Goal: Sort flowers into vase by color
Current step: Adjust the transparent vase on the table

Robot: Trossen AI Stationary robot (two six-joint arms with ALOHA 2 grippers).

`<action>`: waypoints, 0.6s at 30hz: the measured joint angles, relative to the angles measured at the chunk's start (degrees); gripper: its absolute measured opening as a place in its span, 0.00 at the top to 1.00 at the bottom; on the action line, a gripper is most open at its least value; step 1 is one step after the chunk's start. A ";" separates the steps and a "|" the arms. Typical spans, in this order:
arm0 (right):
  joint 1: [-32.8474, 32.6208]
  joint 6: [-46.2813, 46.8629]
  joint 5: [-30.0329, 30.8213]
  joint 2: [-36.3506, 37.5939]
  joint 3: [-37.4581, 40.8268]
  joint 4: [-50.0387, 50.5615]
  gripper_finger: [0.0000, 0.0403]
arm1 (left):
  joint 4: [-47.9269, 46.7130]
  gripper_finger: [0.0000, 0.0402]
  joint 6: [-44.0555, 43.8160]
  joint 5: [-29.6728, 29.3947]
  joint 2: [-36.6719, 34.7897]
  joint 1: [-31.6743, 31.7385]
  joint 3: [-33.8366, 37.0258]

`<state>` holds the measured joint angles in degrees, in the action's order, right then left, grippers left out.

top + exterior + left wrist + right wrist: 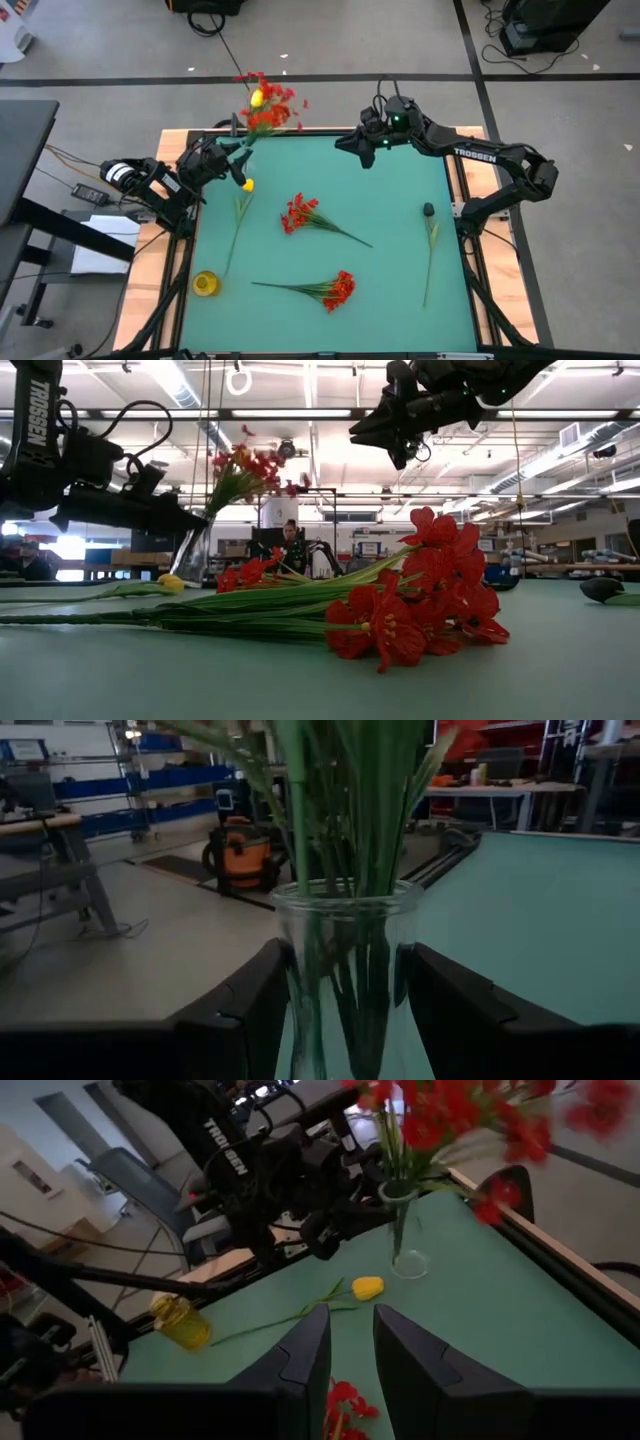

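Observation:
A clear glass vase stands at the table's far left corner. It holds red flowers and one yellow bud. My left gripper reaches level from the left and is shut on the vase. My right gripper hangs high over the far middle of the table, open and holding nothing. On the mat lie a yellow flower, two red sprays and a dark-budded stem. My left gripper pinches the vase's glass wall a little below the rim, one finger on each side. The fingers lie level and come from the table's left side. The vase's foot rests on the mat, with the stems rising out of its mouth.
A small yellow jar lies near the left edge of the mat, by the yellow flower's stem end. The wooden table border runs along the left. A person sits in the room beyond the table.

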<state>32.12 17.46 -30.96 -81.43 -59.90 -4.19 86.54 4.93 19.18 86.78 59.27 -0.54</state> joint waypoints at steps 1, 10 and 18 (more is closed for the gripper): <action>-0.29 -0.32 0.04 0.00 0.00 -0.01 0.78 | -0.19 0.53 0.07 -0.06 0.00 0.00 0.00; -3.03 -0.66 3.29 0.00 0.00 0.34 0.72 | -2.87 0.53 0.03 4.37 -0.15 0.04 -0.20; -5.39 -0.99 11.04 0.00 0.00 4.01 0.69 | -2.72 0.53 0.77 5.16 -0.11 0.04 -0.13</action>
<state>26.73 16.47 -19.92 -81.43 -59.90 -0.18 83.81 5.70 24.34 86.67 59.31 -0.67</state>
